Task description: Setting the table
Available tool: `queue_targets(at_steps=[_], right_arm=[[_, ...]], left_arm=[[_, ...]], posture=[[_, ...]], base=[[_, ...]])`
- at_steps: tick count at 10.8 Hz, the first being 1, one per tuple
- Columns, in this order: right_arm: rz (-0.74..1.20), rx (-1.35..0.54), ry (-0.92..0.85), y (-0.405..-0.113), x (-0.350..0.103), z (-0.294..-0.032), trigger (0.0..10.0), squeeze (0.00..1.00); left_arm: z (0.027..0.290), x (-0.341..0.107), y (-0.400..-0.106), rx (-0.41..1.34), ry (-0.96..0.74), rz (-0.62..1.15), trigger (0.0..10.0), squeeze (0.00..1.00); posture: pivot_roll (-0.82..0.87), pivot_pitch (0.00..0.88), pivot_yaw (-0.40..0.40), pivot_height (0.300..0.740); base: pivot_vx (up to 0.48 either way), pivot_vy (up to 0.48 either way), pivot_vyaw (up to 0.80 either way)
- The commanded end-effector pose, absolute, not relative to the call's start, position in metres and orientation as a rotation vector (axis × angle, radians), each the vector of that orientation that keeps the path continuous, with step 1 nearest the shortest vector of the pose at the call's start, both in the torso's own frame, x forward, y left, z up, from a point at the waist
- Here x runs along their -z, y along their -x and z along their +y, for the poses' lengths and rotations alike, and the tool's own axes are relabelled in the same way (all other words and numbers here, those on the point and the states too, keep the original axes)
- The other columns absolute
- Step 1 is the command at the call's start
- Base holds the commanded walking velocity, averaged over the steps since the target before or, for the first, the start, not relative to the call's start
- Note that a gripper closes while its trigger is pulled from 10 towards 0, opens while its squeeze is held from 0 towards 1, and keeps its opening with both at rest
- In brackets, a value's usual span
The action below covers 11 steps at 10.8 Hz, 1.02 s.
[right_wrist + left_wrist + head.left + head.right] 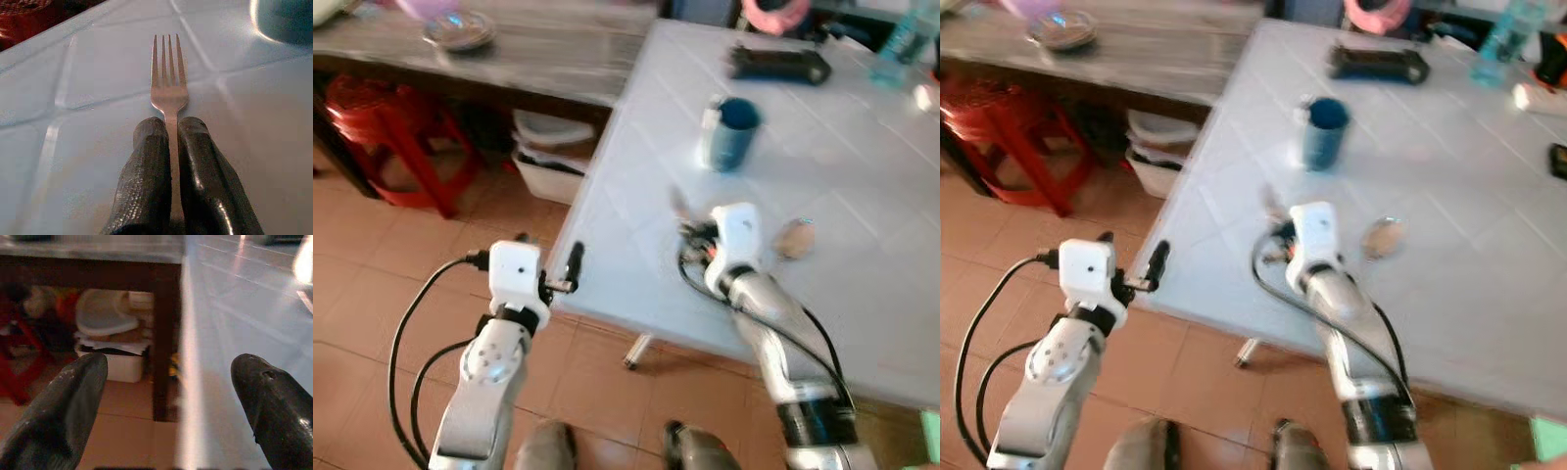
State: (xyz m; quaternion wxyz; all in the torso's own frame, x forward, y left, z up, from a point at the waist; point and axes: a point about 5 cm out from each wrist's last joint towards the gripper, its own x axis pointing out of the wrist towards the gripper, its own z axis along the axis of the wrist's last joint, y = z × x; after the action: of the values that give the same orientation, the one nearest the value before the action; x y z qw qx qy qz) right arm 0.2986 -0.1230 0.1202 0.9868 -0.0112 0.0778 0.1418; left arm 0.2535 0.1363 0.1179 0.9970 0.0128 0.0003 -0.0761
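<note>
Your left gripper (pixel 560 272) hovers over the tiled floor (pixel 372 294) just off the white table's (pixel 862 196) near left edge, its two black fingers (pixel 63 401) spread wide with nothing between them. Beyond it, under the wooden side table (pixel 558 49), you see a red plastic stool (pixel 391 127) and a white bin (pixel 548 157) with a lid.

Your right gripper (pixel 171 147) is over the table near that same left edge, its fingers pressed together on the handle of a metal fork (pixel 167 78). The fork sticks straight out ahead of the fingertips, tines pointing away toward the far side, held low over the white surface; you cannot tell whether it touches.

Past the fork, toward the middle of the table, stands a blue mug (pixel 734 132). Just to the right of your right wrist a spoon (pixel 793 238) lies on the table. At the far edge rests a dark, oblong object (pixel 778 64), and a clear bottle (pixel 901 44) stands near the far right corner.
</note>
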Motion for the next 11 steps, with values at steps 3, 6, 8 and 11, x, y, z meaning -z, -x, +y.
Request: queue_targets(at_steps=[3,6,8,11], right_arm=[[0.089,-0.217,0.023,-0.295,-0.115,-0.123,4.4,0.00],[0.026,-0.164,0.061,-0.303,-0.122,-0.126,10.0,0.00],[-0.003,-0.139,0.073,-0.305,-0.124,-0.125,10.0,0.00],[-0.022,-0.157,0.055,-0.308,-0.130,-0.125,10.0,0.00]], left_arm=[[0.140,-0.111,-0.260,0.097,-0.021,0.001,10.0,0.00],[0.148,-0.117,-0.267,0.085,-0.019,-0.037,10.0,0.00],[0.156,-0.117,-0.270,0.039,-0.044,-0.041,10.0,0.00],[0.152,-0.120,-0.274,0.057,-0.030,-0.053,10.0,0.00]], posture=[[0.03,0.151,0.022,0.740],[0.03,0.138,0.030,0.740],[0.03,0.130,0.029,0.740],[0.02,0.143,0.030,0.740]], base=[[0.000,0.480,0.00],[0.000,0.461,0.00],[0.285,0.384,0.00],[0.344,0.335,0.00]])
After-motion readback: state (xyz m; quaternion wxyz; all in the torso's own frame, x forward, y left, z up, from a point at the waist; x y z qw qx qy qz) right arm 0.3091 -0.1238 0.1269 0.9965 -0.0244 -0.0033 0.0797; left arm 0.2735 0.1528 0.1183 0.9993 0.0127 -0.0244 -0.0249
